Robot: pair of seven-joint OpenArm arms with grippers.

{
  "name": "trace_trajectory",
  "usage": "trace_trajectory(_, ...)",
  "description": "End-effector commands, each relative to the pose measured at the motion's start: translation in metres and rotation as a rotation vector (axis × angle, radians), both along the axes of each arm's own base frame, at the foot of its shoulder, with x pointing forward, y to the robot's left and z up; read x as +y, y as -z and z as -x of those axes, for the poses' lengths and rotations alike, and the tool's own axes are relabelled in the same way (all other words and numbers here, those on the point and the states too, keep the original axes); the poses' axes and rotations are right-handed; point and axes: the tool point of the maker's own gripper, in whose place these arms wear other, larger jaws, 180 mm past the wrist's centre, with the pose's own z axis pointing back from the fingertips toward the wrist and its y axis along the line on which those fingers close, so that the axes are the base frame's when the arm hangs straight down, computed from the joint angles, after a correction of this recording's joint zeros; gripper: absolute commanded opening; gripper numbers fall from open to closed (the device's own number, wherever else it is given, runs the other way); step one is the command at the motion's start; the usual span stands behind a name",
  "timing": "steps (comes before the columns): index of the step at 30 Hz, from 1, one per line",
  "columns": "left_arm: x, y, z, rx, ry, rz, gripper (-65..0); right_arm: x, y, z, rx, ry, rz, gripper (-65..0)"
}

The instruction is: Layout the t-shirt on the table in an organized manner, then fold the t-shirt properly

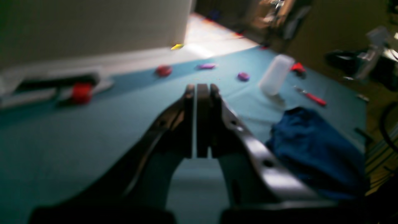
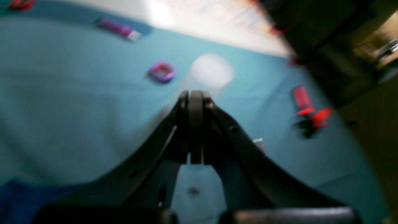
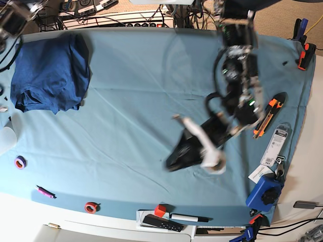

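t-shirt [image 3: 50, 75]: folded into a compact, roughly square bundle at one far corner of the table [image 3: 131, 91].
left gripper [image 3: 174, 159]: jaws pressed together, holding nothing, over bare cloth well apart from the t-shirt.
right gripper [image 2: 192, 96]: jaws pressed together, empty; navy fabric shows just behind it.
Nearer arm: judged the right.
Bundle's axis: roughly along the table's short side.
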Motion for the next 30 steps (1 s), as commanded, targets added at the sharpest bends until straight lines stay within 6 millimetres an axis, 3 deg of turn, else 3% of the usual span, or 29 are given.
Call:
trace_trajectory(1, 0.012, -0.017, 0.003, -0.05, -0.015, 0.054, -65.0, 0.002, -0.025, -0.002, -0.077, -0.038, 0.023, -65.0)
trace_trajectory(4, 0.048, -0.005, 0.017, -0.017, -0.085, 0.074, -65.0, 0.021, -0.015, 0.006, -0.123, -0.122, -0.096, -65.0)
trace_trajectory(6, 0.068, 0.001, 0.03, 0.0, -0.133, 0.071, -65.0, 0.02, -0.016, 0.017, -0.189, -0.108, -0.179, -65.0)
trace_trajectory(11, 0.106, 0.016, 0.068, 0.044, -0.214, 0.006, -65.0, 0.025, 0.007, 0.049, -0.186, -0.054, -0.3, -65.0)
trace_trajectory(16, 0.139, 0.025, 0.103, 0.101, -0.263, -0.105, -65.0, 0.044, 0.032, 0.075, -0.102, -0.051, -0.311, -65.0)
trace_trajectory(20, 0.166, 0.02, 0.129, 0.144, -0.299, -0.14, -65.0, 0.063, 0.031, 0.091, -0.057, -0.079, -0.272, -65.0)
trace_trajectory(24, 0.197, 0.031, 0.157, 0.252, -0.347, -0.184, -65.0, 0.085, 0.034, 0.111, 0.028, -0.102, -0.233, -65.0)
trace_trajectory(27, 0.208, 0.039, 0.181, 0.352, -0.346, -0.179, -65.0, 0.099, 0.042, 0.126, 0.091, -0.112, -0.258, -65.0)
trace_trajectory(30, 0.207, 0.049, 0.206, 0.451, -0.314, -0.165, -65.0, 0.105, 0.06, 0.145, 0.163, -0.099, -0.335, -65.0)
